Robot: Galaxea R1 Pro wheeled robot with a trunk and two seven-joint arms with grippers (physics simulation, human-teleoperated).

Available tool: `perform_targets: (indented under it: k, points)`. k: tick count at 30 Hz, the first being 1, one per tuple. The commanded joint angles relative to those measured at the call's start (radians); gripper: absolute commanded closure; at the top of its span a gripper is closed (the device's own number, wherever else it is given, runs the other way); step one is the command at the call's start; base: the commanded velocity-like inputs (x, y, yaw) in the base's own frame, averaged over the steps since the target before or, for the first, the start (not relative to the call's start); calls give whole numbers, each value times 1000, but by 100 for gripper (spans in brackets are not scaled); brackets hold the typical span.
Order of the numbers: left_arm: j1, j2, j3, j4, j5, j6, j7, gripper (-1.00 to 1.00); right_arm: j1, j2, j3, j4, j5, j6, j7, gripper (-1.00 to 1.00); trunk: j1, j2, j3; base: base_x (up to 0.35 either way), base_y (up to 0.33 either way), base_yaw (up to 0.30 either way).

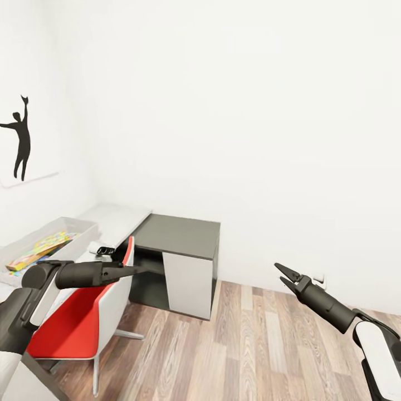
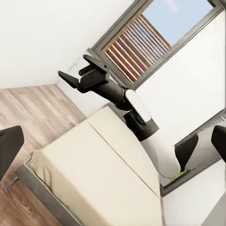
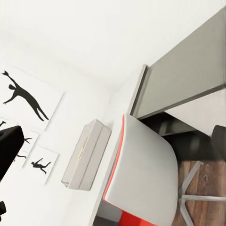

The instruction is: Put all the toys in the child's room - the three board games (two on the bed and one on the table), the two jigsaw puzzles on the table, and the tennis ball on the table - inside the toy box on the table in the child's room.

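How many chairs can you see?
1. The red and white chair stands at the table, beside the dark cabinet. More chairs could be outside these views.

red chair (image 1: 89, 317) blocking table (image 1: 120, 220) front, open floor (image 1: 267, 345) rightward, toy box (image 1: 47, 242) top open

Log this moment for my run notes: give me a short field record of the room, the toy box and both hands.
toy box: grey open bin on the white table, colourful flat items inside
chair: red and white, beside the table
cabinet: dark grey with white door, against the wall
left hand: over the chair, empty; open or shut unclear
right hand: open, empty, above the wood floor
bed: beige, no board game seen on the visible part
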Motion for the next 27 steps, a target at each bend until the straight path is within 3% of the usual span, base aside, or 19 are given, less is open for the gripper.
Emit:
perform_targets:
  k: [1, 21, 27]
  points:
    - [-1, 1, -2, 0, 2, 11, -3, -100, -1, 0, -2, 0, 2, 6, 4, -100, 1, -2, -2, 0, 0, -279]
    - [0, 1, -2, 4, -1, 9, 4, -100, -1, 0, -1, 5, 11, -2, -6, -100, 1, -2, -2, 0, 0, -272]
    - [-1, -6, -4, 48, -4, 1, 12, -100, -1, 0, -2, 99, 21, -7, -12, -100, 1, -2, -2, 0, 0, -80]
